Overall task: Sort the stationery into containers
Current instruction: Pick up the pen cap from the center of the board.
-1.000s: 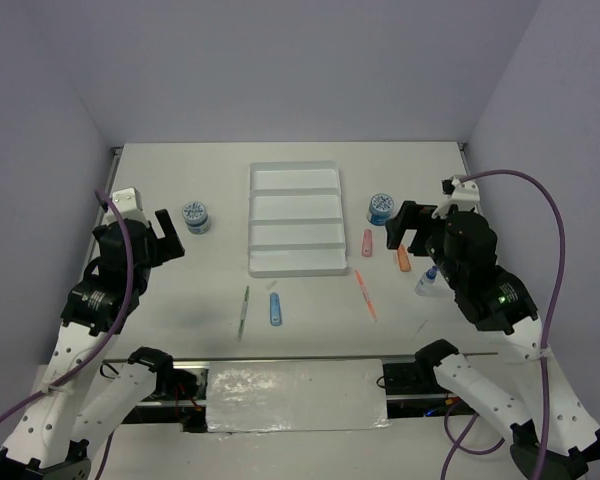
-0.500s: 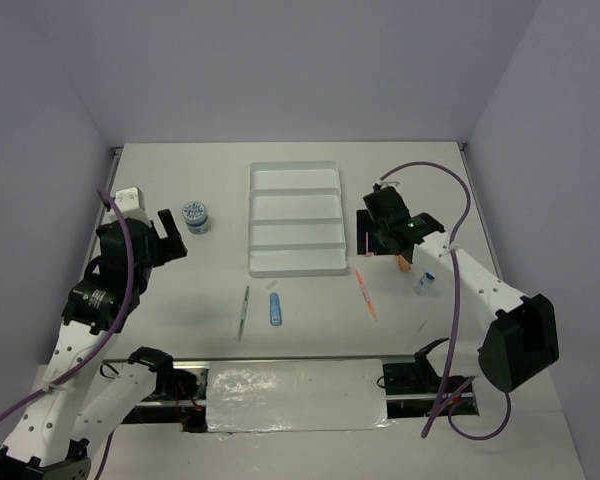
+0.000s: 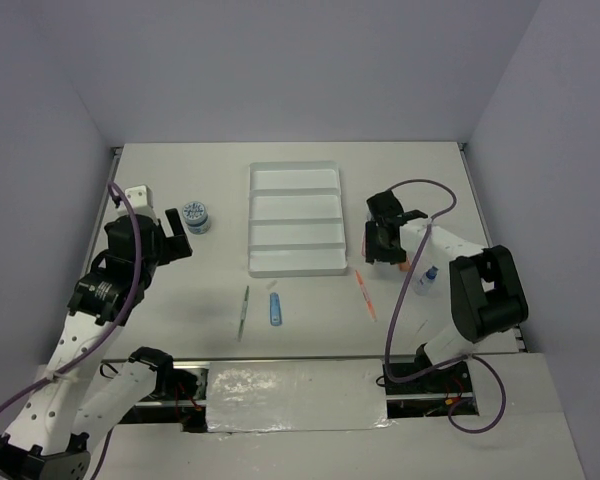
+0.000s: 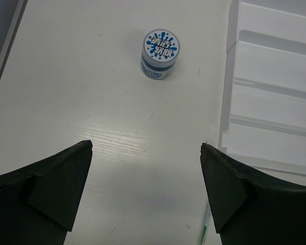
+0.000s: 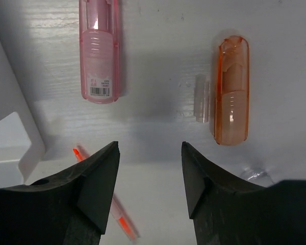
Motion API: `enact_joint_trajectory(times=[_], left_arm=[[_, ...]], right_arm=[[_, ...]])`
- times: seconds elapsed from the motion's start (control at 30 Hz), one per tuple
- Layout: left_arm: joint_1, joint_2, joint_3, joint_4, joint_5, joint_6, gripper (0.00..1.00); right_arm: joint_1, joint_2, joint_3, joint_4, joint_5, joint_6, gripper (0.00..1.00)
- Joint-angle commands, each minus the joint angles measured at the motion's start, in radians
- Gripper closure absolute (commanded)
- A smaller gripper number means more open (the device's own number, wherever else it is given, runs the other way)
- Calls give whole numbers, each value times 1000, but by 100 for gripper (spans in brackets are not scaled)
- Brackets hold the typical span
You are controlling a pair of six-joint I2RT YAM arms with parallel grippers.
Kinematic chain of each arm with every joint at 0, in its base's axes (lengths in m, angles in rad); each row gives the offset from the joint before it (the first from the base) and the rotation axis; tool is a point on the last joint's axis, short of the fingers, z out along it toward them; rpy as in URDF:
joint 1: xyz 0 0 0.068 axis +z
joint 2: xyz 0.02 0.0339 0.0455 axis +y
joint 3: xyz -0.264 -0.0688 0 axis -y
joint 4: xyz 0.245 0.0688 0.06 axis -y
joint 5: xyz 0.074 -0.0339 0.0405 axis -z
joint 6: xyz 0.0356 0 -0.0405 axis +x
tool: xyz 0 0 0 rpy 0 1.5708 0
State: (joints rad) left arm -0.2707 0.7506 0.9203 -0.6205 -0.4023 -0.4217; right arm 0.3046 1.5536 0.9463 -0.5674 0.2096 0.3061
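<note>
Right gripper (image 5: 149,153) parted and empty, pointed down low over the table (image 5: 158,30), probably to line up a pick. Just beyond the fingertips, off toward the left finger, a pink stick (image 5: 98,51) lying flat, barcode label up. Off toward the right finger, an orange stick (image 5: 231,97), roughly parallel to the pink one and well apart from it, with a small clear piece (image 5: 201,98) just beside it. Neither stick between the jaws: gap aimed at the bare surface between the two, so a sideways shift likely needed before closing on either. Passing under the left finger, a thin orange pen (image 5: 123,224) on a diagonal. On that same side, a corner of the white four-compartment tray (image 3: 295,208), near enough for a short carry. Left gripper (image 4: 145,194) spread wide, holding nothing, raised above the table. Well ahead of its fingertips and roughly centred between them, a round blue-white patterned tub (image 4: 160,55), upright, lid up; wide spread apparently suited to the tub's girth. Tray wall along the right-finger side, and the tip of a grey-green pen (image 4: 206,224) just by that finger. Back toward the arm bases, a short blue stick (image 3: 275,308); close beside the right arm, a white-blue tube (image 3: 427,277). All four compartments bare, so sorting judged not yet begun. Rounded sticks likely to roll if nudged; best pinched squarely across the short width.
</note>
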Motion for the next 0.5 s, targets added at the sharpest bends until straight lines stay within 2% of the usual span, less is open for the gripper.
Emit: enact_joint_trajectory(times=[0.0, 0.47], left_arm=[[-7, 3, 2, 36, 13, 3, 1], [-5, 30, 2, 36, 11, 3, 1]], right_arm=[[-18, 43, 37, 51, -3, -25, 42], [-48, 46, 40, 64, 40, -42, 42]])
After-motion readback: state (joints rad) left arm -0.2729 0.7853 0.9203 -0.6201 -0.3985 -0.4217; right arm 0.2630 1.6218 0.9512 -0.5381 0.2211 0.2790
